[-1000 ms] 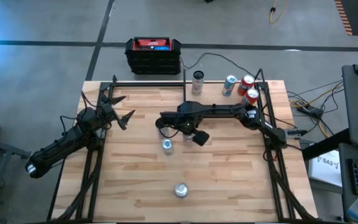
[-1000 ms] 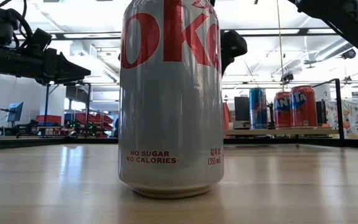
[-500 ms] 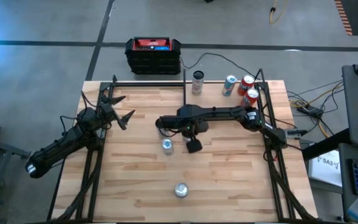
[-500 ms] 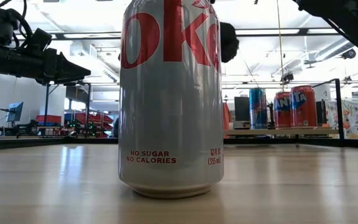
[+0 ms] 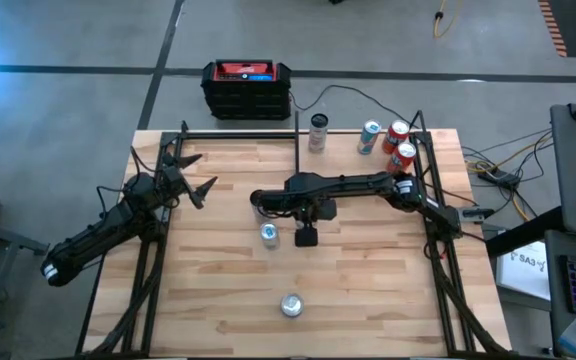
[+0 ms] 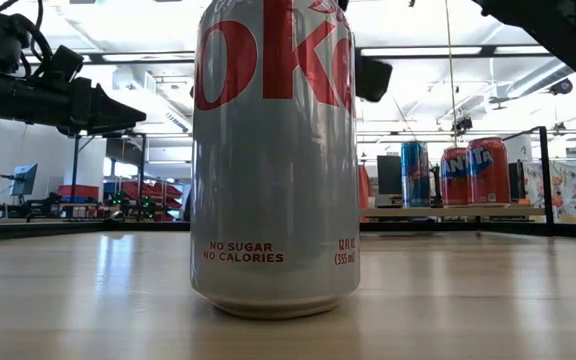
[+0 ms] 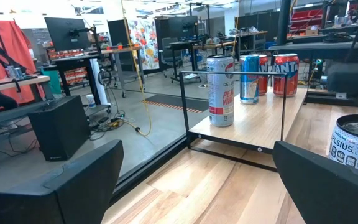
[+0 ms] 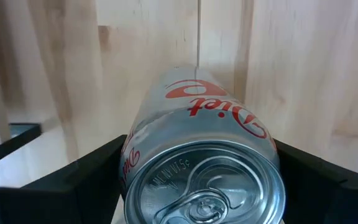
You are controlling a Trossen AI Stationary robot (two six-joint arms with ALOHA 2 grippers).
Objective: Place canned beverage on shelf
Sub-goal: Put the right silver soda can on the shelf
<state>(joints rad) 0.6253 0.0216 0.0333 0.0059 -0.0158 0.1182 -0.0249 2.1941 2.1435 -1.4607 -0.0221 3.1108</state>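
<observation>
My right fingers (image 8: 197,180) are clamped on a silver Diet Coke can (image 8: 201,168), one dark finger on each side of its body, its pull-tab top facing my wrist camera. In the high view this hand hangs over the middle of the desk (image 5: 368,290), just beside a white can (image 5: 269,233) standing there. The shelf (image 7: 253,121) sits at the desk's far edge, well apart from the held can; it carries a Celsius can (image 7: 220,90), a blue can (image 7: 249,78) and two red Fanta cans (image 7: 285,74). My left fingers (image 5: 196,177) stand spread wide, empty, near the desk's left edge.
</observation>
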